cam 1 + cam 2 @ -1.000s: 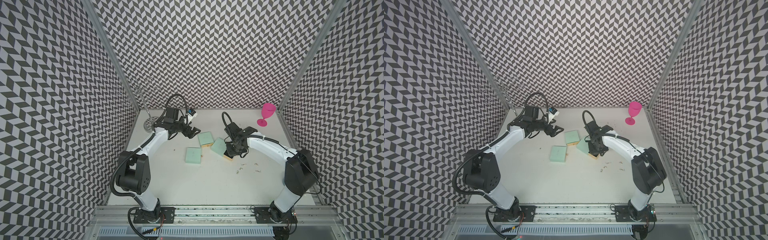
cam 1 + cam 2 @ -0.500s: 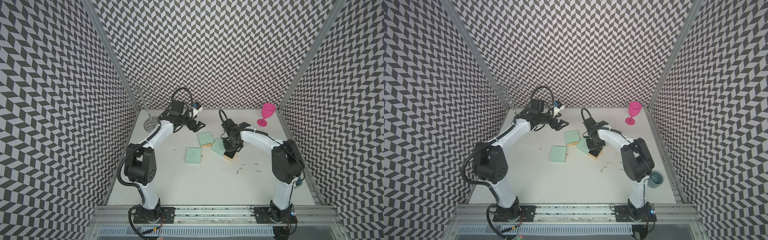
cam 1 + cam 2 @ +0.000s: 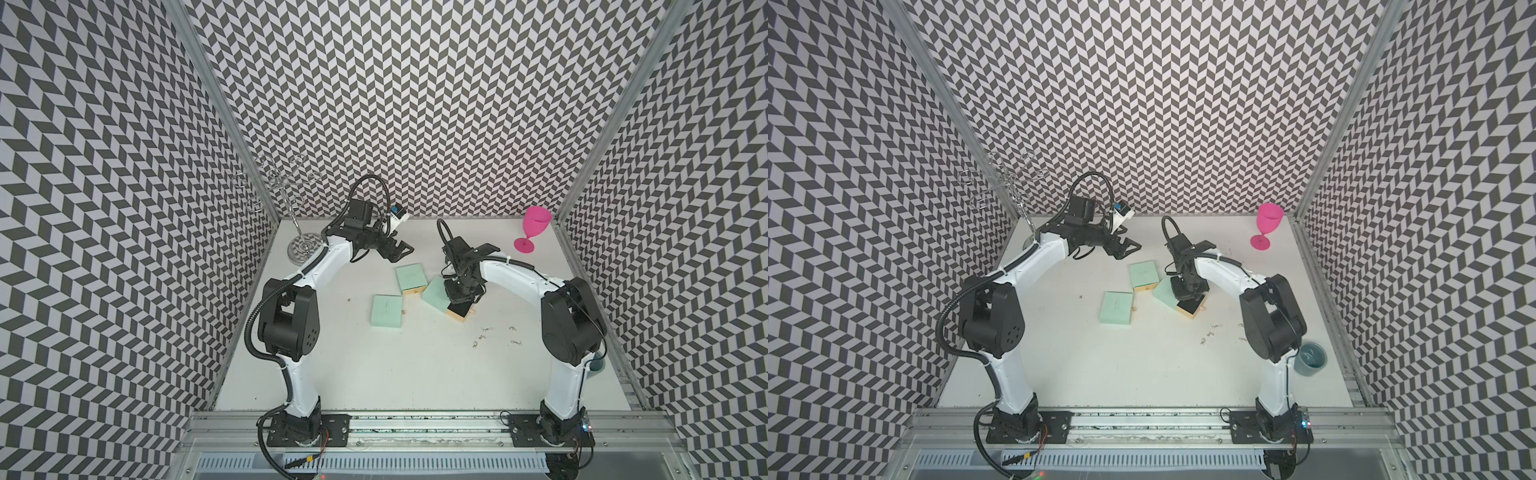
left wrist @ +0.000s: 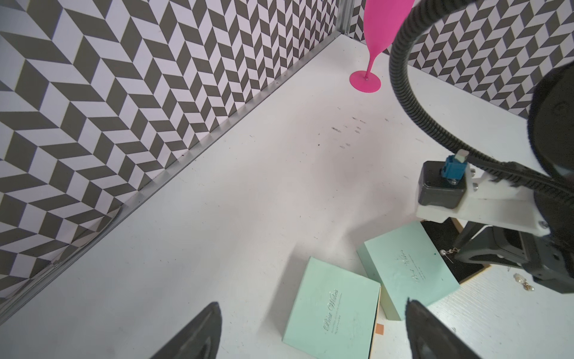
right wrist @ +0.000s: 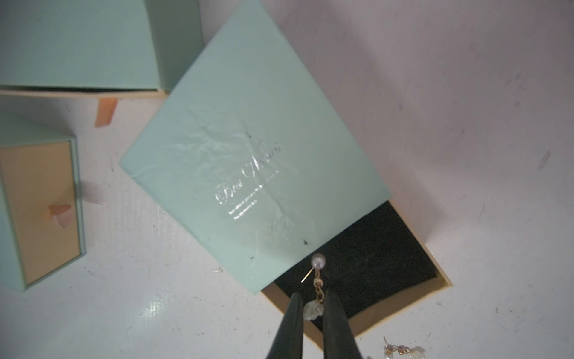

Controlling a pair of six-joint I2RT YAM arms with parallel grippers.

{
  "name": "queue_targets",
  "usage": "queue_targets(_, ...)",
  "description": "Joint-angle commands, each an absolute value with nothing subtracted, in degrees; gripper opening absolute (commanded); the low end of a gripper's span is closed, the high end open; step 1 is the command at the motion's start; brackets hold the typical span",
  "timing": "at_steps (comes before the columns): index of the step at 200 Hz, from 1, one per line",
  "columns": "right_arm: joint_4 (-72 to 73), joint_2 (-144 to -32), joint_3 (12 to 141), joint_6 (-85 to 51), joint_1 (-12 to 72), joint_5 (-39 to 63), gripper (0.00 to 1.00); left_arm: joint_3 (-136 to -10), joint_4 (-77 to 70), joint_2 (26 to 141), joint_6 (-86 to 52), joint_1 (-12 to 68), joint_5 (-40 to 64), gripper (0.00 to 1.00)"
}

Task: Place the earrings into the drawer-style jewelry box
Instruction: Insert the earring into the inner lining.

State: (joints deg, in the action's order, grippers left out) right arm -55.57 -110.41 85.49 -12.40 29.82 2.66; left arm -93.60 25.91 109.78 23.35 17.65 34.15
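Note:
One jewelry box has its mint sleeve (image 5: 254, 174) pushed back and its black-lined drawer (image 5: 372, 258) pulled out; in both top views it lies mid-table (image 3: 434, 293) (image 3: 1165, 291). My right gripper (image 5: 313, 295) (image 3: 459, 297) is shut on a dangling pearl earring (image 5: 313, 309), which hangs over the drawer's near corner. Several more earrings (image 3: 484, 330) (image 3: 1212, 328) lie loose on the table to the right of the drawer. My left gripper (image 3: 401, 249) (image 4: 312, 304) hovers open and empty behind a closed mint box (image 3: 411, 279).
A third mint box (image 3: 387, 311) lies shut left of centre. The chrome wire stand (image 3: 291, 208) is in the back left corner, a pink goblet (image 3: 534, 228) in the back right corner. A blue-grey cup (image 3: 1309, 359) stands by the right arm's base.
The left gripper has risen and shifted right, toward the back. The right arm's elbow swung inward while its gripper, still shut on the earring, edged left over the drawer.

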Motion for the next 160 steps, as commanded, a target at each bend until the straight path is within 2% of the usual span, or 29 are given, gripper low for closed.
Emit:
queue_targets(1, -56.3, -110.0, 85.4, -12.0, 29.8, 4.3, 0.14, -95.7, 27.1, 110.5, 24.1, 18.1, 34.5, 0.92)
queue_targets(127, -54.1, -111.5, 83.3, -11.5, 29.8, 2.6, 0.15, -94.5, 27.2, 110.6, 24.9, 18.8, 35.4, 0.92)
queue_targets(160, -53.9, -111.3, 82.8, -11.1, 29.8, 3.3, 0.19, -94.6, 27.2, 110.7, 25.1, 19.1, 35.7, 0.92)
